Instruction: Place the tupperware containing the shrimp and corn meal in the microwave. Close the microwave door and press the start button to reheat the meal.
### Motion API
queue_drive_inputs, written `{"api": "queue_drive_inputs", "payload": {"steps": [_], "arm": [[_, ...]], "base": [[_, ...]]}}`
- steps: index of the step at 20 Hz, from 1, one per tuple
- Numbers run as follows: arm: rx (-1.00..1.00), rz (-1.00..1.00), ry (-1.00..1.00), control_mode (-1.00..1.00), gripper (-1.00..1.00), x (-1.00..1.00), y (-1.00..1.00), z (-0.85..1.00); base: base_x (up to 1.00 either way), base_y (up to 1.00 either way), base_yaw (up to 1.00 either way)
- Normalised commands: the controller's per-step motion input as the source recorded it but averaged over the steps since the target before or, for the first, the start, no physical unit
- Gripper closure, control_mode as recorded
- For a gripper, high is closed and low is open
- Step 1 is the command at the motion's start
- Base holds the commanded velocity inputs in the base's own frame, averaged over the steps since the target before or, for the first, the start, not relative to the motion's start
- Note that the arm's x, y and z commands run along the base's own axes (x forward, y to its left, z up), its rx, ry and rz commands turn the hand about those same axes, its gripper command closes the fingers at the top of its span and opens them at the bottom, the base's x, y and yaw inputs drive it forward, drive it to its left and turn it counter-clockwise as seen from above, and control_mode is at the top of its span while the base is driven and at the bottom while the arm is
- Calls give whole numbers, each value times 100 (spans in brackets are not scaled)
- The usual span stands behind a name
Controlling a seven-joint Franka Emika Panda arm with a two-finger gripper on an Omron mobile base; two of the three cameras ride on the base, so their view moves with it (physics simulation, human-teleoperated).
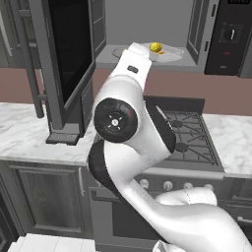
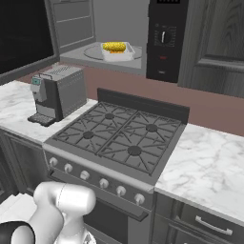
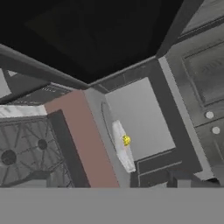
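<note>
Already inside the microwave (image 2: 119, 38), the tupperware (image 2: 117, 51) sits on the round turntable (image 2: 93, 52), holding the shrimp and corn meal (image 2: 114, 46); in the right base view it lies at about twelve o'clock, high above the stove. In the left base view the same tray (image 1: 165, 53) shows at roughly one o'clock, its yellow heap (image 1: 156, 47) just past the white arm (image 1: 129, 93). The microwave's grey cavity is open to the front, with the black control panel (image 2: 166, 40) and its dial at the tray's three o'clock side in the right base view. The microwave door (image 1: 69, 54) stands swung wide, a dark glass panel at ten o'clock in the left base view. Below, the gas stove (image 2: 121, 138) spreads its black grates, and a grey coffee machine (image 2: 59, 93) stands on the marble counter (image 2: 209, 167) at the stove's nine o'clock. The gripper's jaws stand fully apart, holding nothing; in the hand view the tray (image 3: 122, 146) appears small, near centre.
</note>
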Motion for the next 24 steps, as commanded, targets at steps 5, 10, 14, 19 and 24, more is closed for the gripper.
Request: {"api": "queue_drive_inputs", "payload": {"steps": [5,10,14,19,24], "arm": [[-31,0,-44,-100,-100,-21,35,-49],[-22,0,-41,-100,-100,-22,34,-29],[-17,0,-13,-100,-100,-44,46,23],[-16,0,0,-100,-100,-57,54,31],[-13,0,1,-100,-100,-52,66,8]], "base": [[0,0,0],[0,0,0],[0,0,0],[0,0,0],[0,0,0]]}}
